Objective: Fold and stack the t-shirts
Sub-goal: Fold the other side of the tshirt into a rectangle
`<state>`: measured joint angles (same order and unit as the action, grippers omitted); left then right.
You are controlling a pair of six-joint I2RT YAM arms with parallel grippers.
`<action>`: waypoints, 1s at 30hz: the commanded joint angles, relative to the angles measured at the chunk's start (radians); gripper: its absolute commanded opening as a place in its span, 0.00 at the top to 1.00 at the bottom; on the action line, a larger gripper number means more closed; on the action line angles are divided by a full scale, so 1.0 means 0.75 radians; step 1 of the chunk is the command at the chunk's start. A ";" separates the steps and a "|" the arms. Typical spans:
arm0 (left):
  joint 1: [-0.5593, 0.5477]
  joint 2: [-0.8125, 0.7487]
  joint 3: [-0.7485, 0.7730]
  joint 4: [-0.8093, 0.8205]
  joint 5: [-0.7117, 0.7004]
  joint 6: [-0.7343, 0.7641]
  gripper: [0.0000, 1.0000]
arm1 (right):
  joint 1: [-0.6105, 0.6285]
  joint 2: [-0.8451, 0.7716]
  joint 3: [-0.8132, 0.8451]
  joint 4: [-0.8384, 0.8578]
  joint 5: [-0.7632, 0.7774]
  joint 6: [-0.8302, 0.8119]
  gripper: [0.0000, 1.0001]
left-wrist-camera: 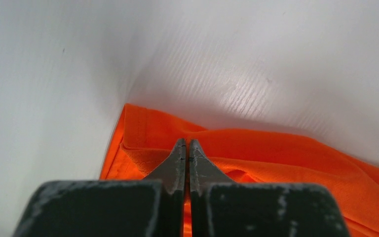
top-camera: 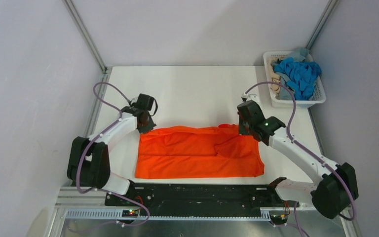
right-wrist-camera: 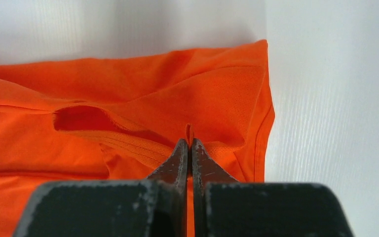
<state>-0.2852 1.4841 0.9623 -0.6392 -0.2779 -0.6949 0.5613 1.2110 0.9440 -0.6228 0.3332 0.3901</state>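
Note:
The bright orange t-shirt [top-camera: 197, 152] lies folded lengthwise on the white table, near the front edge. My left gripper [top-camera: 145, 124] is at the shirt's far left corner, shut on a pinch of the orange cloth [left-wrist-camera: 148, 133]. My right gripper [top-camera: 245, 129] is at the far right corner, shut on a fold of the cloth [right-wrist-camera: 212, 98] that sticks up between its tips. The bright blue t-shirt [top-camera: 301, 75] and a grey-blue one [top-camera: 301, 52] are heaped in the basket. The beige one is mostly hidden.
The white slotted basket [top-camera: 306, 102] stands at the table's back right corner. Bare table [top-camera: 197, 94] lies behind the orange shirt. Metal frame posts run up at the back corners. The black arm mount bar [top-camera: 197, 193] runs along the front edge.

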 commanded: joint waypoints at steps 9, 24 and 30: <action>-0.079 -0.188 -0.200 0.051 -0.127 -0.124 0.91 | 0.053 -0.224 -0.245 -0.007 -0.058 0.099 1.00; -0.098 -0.765 -0.459 -0.108 -0.088 -0.168 0.01 | 0.400 -0.651 -0.388 -0.407 -0.202 0.563 0.02; -0.098 -0.880 -0.330 -0.088 0.044 -0.120 0.00 | 0.376 -0.777 -0.393 -0.258 -0.093 0.533 0.01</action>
<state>-0.3523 0.8204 0.6376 -0.7185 -0.3023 -0.8017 0.8555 0.6502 0.6464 -0.8768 0.1982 0.7513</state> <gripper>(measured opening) 0.995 0.992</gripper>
